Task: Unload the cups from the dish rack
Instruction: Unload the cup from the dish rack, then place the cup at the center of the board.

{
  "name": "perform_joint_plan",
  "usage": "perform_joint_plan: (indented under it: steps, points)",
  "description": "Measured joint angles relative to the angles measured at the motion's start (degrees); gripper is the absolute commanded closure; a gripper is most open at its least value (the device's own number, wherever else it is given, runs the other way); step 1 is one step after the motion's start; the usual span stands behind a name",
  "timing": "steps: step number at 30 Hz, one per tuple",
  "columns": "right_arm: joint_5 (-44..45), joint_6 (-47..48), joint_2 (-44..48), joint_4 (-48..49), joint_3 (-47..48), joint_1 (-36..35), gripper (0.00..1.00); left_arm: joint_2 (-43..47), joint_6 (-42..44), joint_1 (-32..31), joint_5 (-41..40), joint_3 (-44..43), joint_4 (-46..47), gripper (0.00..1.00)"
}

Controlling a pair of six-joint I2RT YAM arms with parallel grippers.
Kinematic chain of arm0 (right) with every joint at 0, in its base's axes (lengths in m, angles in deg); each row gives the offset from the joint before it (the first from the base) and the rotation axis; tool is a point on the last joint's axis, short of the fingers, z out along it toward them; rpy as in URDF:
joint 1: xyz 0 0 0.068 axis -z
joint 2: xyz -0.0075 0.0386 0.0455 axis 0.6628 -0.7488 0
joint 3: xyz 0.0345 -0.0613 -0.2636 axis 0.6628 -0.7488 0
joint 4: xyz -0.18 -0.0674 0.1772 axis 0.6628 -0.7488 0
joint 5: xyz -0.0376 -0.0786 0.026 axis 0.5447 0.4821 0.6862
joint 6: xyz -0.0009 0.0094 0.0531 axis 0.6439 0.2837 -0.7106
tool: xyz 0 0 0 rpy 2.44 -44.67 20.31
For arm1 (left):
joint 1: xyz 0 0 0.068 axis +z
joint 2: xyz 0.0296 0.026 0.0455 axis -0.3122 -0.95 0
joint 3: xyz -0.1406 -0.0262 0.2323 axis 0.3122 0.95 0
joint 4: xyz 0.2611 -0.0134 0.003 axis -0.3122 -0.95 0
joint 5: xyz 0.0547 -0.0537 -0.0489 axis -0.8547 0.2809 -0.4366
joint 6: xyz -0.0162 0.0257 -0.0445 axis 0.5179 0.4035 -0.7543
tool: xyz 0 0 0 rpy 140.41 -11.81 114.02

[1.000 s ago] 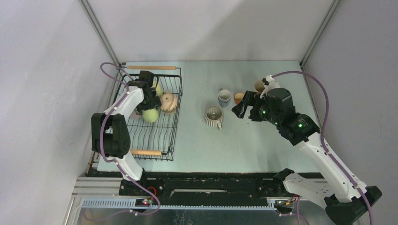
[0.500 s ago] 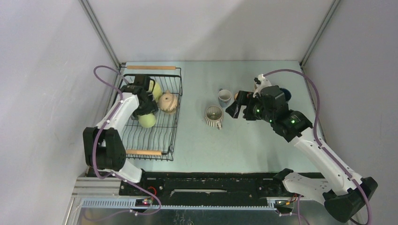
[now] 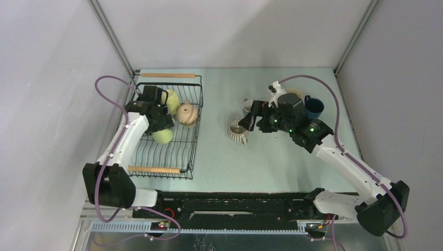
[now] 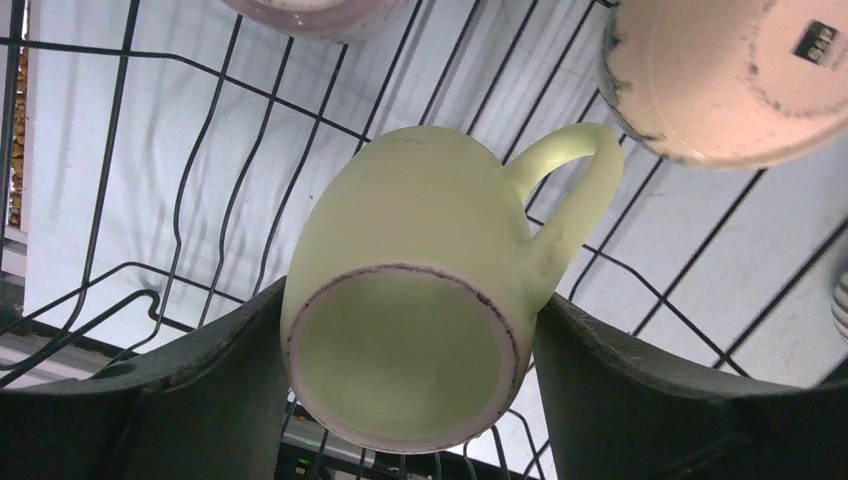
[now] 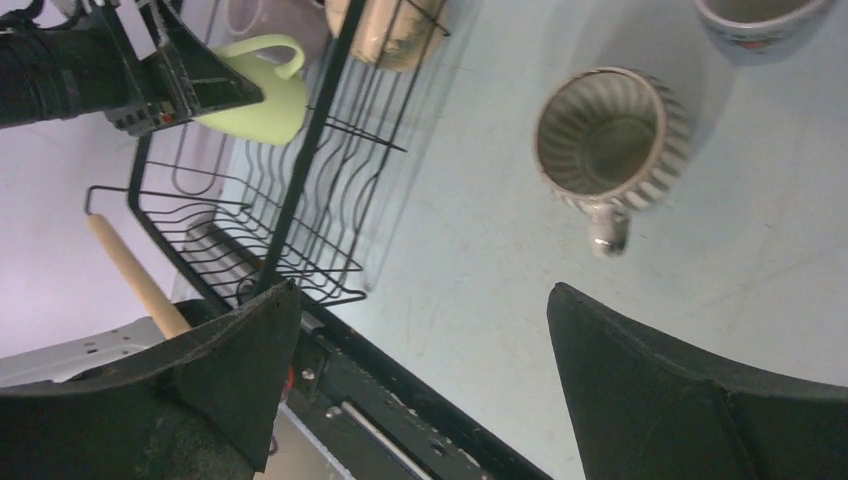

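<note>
The left gripper (image 4: 412, 395) held a yellow-green cup (image 4: 420, 230) by its sides, one dark finger (image 4: 200, 400) pressed against it at 8 o'clock and the other at 4 o'clock. The cup's unglazed foot ring faced the camera and its handle pointed toward 1 o'clock. Behind it ran the black wires of the dish rack (image 4: 100, 268), with a pale surface showing through. At 2 o'clock sat the round base of a tan cup (image 4: 700, 80) bearing a small dark sticker (image 4: 818, 42), apart from the handle. At 12 o'clock the edge of a pale cup (image 4: 310, 12) was cut off by the frame.
</note>
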Motion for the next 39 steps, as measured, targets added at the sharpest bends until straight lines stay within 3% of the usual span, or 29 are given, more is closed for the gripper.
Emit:
perform_joint_plan:
  steps: [9, 24, 39]
  points:
    - [-5.5, -4.6, -6.5, 10.3, 0.0, -2.6, 0.01, 3.8, 0.5, -2.7, 2.4, -1.2, -4.2, 0.89]
    - [-11.1, -11.8, -15.0, 29.2, 0.0, -6.4, 0.1, 4.2, -0.3, -6.1, 8.8, -16.5, -9.0, 0.9]
    - [-12.8, -15.5, -23.5, 45.3, 0.0, -9.6, 0.14, 4.2, -4.2, -6.3, 18.9, -20.4, -9.6, 0.9]
